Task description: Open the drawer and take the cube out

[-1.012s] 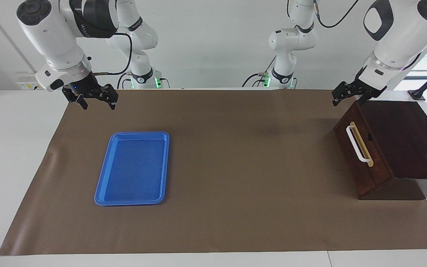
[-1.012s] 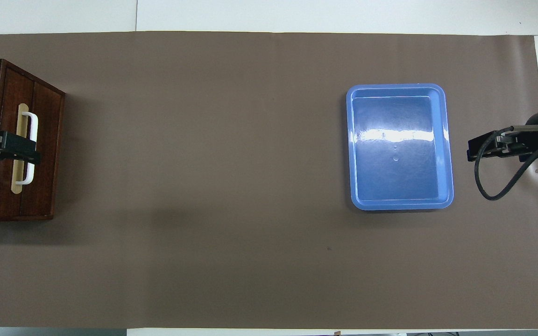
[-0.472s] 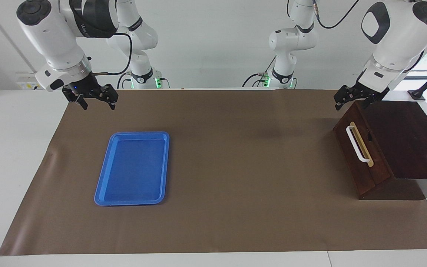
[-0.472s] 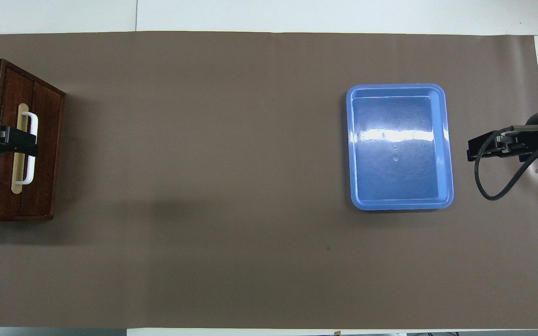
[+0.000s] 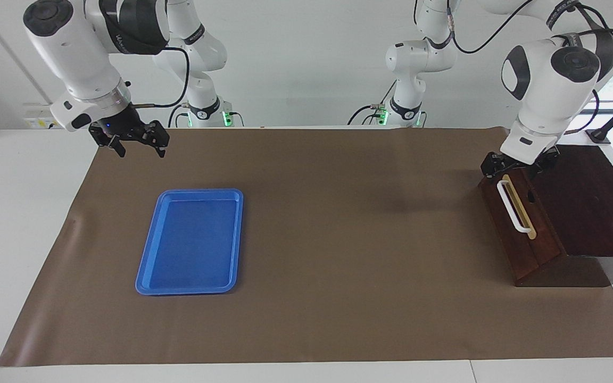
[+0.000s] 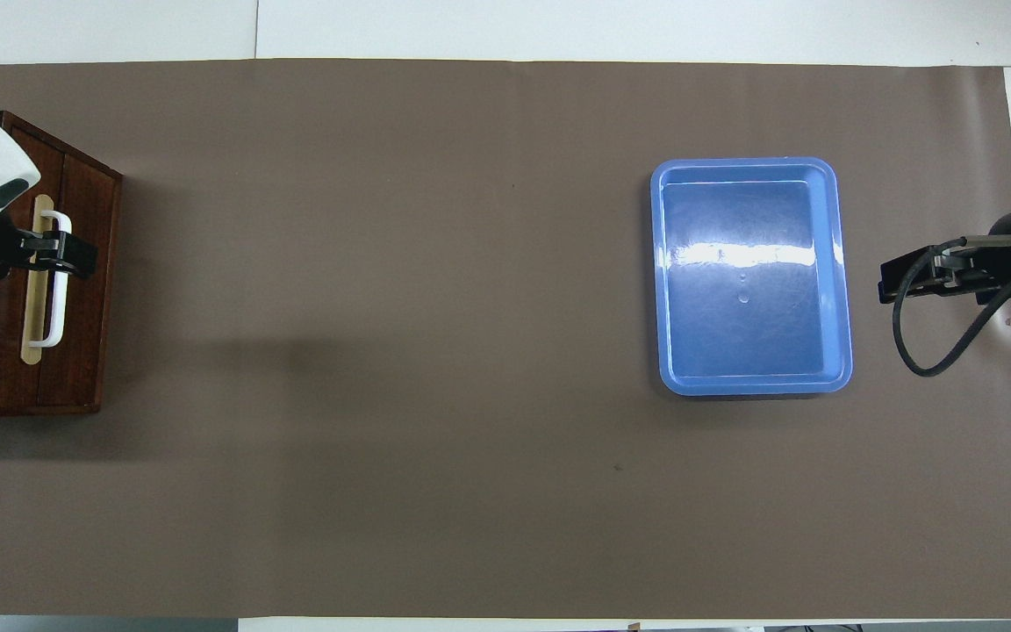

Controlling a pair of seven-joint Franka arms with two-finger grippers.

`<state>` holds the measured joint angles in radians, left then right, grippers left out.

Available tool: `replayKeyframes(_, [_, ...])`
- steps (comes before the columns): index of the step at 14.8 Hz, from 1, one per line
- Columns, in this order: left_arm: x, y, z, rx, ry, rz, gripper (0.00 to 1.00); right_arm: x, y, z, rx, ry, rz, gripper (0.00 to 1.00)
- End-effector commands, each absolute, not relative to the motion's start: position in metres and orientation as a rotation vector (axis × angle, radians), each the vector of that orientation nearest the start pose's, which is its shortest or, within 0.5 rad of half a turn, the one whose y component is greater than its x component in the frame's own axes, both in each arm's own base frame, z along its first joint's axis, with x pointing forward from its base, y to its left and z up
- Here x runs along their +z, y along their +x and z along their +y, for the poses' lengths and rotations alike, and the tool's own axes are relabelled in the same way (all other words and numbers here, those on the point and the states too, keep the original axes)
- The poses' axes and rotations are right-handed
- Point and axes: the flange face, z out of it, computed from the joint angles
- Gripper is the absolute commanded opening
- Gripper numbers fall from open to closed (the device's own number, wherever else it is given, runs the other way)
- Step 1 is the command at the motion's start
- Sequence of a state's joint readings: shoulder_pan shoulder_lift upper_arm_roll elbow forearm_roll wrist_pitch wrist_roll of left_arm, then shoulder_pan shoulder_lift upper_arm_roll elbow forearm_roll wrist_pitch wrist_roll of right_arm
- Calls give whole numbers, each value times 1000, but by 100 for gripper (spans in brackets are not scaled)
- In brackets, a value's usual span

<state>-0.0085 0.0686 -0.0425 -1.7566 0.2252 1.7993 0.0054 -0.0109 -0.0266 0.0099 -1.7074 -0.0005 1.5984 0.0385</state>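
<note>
The drawer is shut in the dark wooden box at the left arm's end of the table. Its white bar handle faces the table's middle. My left gripper is open and high in the air above the box's front. In the overhead view the left gripper hides part of the handle. It does not touch the handle. My right gripper is open and empty and waits in the air at the right arm's end, beside the tray's end in the overhead view. The cube is hidden.
An empty blue tray lies on the brown mat toward the right arm's end, also in the overhead view. The mat covers most of the white table.
My left gripper has come down a little and is still in the air above the drawer front. The right arm has not moved. The drawer stays shut.
</note>
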Motion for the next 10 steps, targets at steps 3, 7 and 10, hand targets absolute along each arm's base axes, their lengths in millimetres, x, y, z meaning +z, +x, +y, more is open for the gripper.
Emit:
replayKeyframes(3, [452, 589, -52, -29, -2755, 38, 100, 579, 536, -3, 140, -3157, 44, 100])
replayKeyframes(7, [432, 595, -35, -106, -2715, 93, 100, 578, 537, -5, 143, -3157, 52, 100])
replayKeyframes(10, [423, 596, -22, -116, -2664, 125, 100, 579, 536, -4, 140, -3157, 49, 100])
